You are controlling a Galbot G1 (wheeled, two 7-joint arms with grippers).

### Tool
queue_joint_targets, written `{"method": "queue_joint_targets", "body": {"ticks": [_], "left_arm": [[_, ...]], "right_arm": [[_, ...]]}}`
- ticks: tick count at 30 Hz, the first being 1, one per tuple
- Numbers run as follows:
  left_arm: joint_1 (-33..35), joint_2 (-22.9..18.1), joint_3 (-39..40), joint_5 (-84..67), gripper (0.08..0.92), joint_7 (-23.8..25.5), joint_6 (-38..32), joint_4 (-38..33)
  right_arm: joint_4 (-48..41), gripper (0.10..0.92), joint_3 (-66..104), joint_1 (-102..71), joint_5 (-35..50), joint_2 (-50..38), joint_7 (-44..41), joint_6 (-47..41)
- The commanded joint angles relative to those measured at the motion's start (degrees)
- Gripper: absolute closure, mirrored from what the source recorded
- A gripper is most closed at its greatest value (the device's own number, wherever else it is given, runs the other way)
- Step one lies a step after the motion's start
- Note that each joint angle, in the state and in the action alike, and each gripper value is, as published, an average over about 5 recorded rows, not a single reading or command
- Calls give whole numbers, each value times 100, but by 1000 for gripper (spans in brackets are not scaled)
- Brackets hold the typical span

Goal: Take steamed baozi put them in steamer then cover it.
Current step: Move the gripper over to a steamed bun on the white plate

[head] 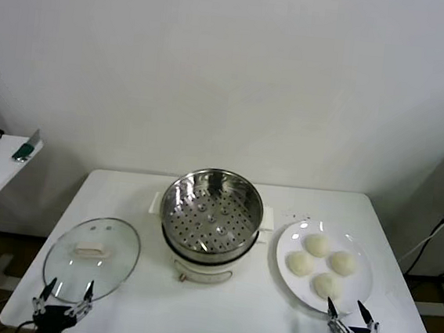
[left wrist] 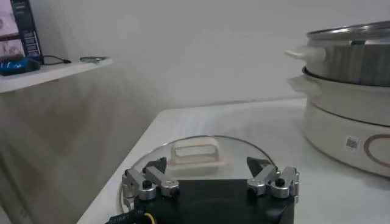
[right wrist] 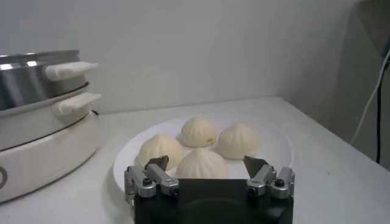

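baozi (head: 321, 264) – 4 | steamer (head: 211, 211) – 1 | cover (head: 92, 255) – 1 | plate (head: 287, 242) – 1 | table (head: 216, 311) – 1

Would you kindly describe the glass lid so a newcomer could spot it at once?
On the white table, look to the robot's left of the steel steamer. The lid lies flat near the front edge: round, clear glass, with a pale oblong handle, unlike the white plate.

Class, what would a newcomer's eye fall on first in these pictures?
The shiny steamer stands empty at the table's centre. To its right, four baozi sit on a white plate; to its left the glass cover lies flat. The left gripper and right gripper wait open at the near edge.
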Motion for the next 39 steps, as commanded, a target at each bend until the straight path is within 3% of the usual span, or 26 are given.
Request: {"method": "queue_joint_targets", "body": {"ticks": [1, 4, 9, 14, 18, 22, 26, 31, 39], "left_arm": [[-10, 46, 15, 1, 177, 1, -7, -46], [-25, 53, 38, 1, 177, 2, -9, -71], [-55, 55, 90, 15, 177, 4, -2, -114], [-79, 73, 102, 51, 177, 5, -4, -91], [-104, 71, 123, 103, 177, 8, -7, -56], [-106, 48, 169, 168, 177, 12, -18, -28], [-88, 23, 189, 224, 177, 22, -19, -42], [-112, -20, 210, 252, 177, 35, -4, -72], [-217, -108, 253, 294, 177, 70, 84, -117]], "right_arm": [[308, 203, 134, 1154, -345, -438, 416, -1220], [234, 203, 77, 2003, -695, -969, 188, -1991], [-472, 203, -645, 3717, -1237, -2242, -933, -2790], [-1318, 203, -2668, 5603, -1560, -3580, -2319, -2870], [-1876, 203, -4885, 7389, -2039, -4332, -4039, -2439], [-2584, 203, -7173, 9495, -2573, -4322, -5525, -1699], [-3183, 203, -9263, 11270, -2792, -4026, -6442, -1094], [-3552, 203, -10615, 12258, -2605, -3540, -6708, -1152], [-3696, 203, -10605, 11652, -2524, -2856, -6362, -1838]]}}
